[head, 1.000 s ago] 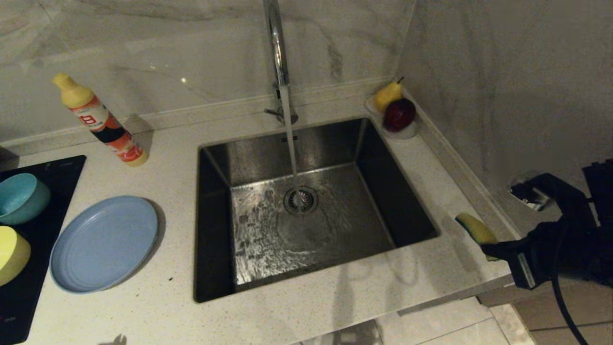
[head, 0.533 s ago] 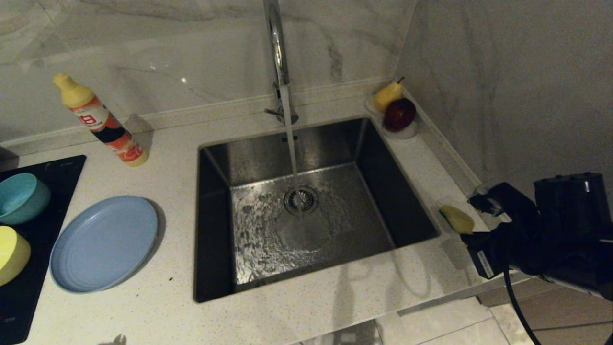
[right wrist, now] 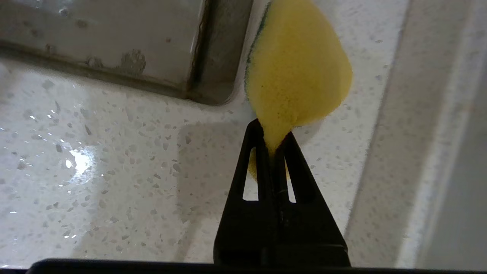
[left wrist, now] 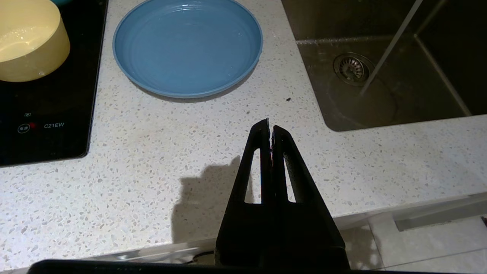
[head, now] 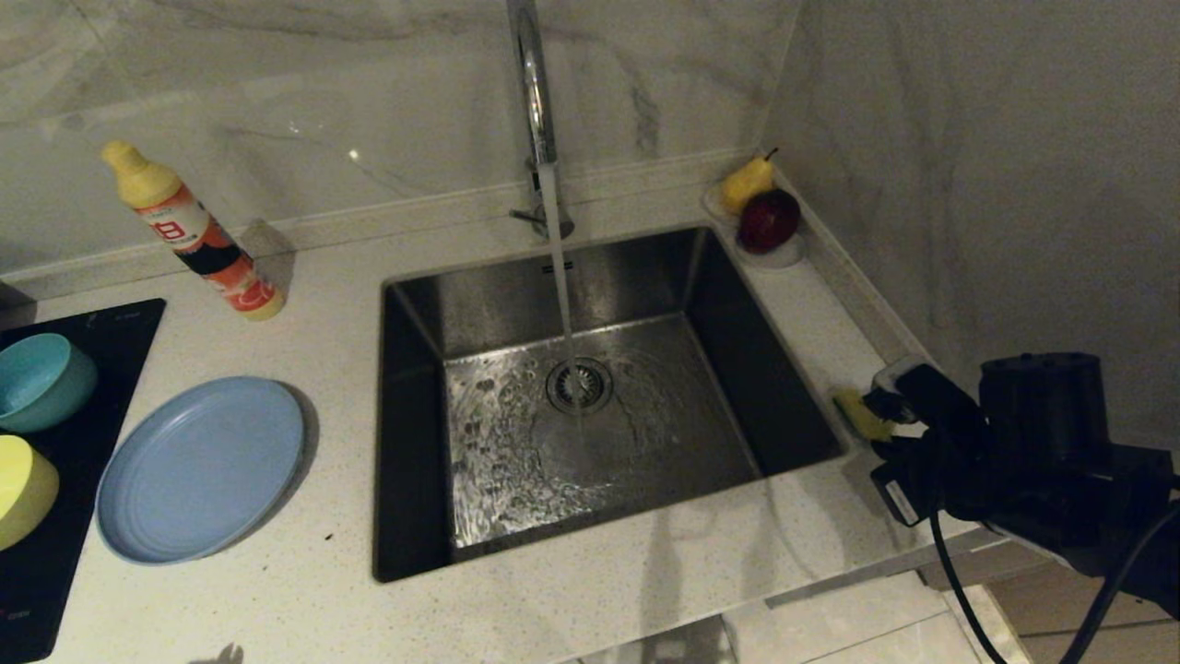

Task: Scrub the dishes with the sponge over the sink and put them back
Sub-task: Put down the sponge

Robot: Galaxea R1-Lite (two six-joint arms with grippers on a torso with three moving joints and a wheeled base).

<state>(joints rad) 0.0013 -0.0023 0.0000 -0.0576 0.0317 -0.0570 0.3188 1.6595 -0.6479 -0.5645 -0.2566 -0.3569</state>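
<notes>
Sponge (right wrist: 298,72) foam is soft: the right tool (right wrist: 272,146) has it clamped at one end, and the yellow body is squeezed thin between the tips while the rest bulges free beyond them. I judge it light and springy, likely slick when wet, so a deep bite near its middle would hold better than this end pinch. In the head view it hangs at about 3 o'clock of the sink (head: 406,433), over the counter (head: 599,609) just beside the rim. Water runs from the tap (head: 533,83) into the drain.

The plate (head: 198,470) lies flat on the counter at 9 o'clock of the sink, rigid and smooth, best taken at its raised rim. The yellow bowl (head: 23,489) and teal bowl (head: 41,378) sit beyond it on the cooktop (head: 101,341). The left tool (left wrist: 270,131), tips together and empty, hovers over the counter near the plate.
</notes>
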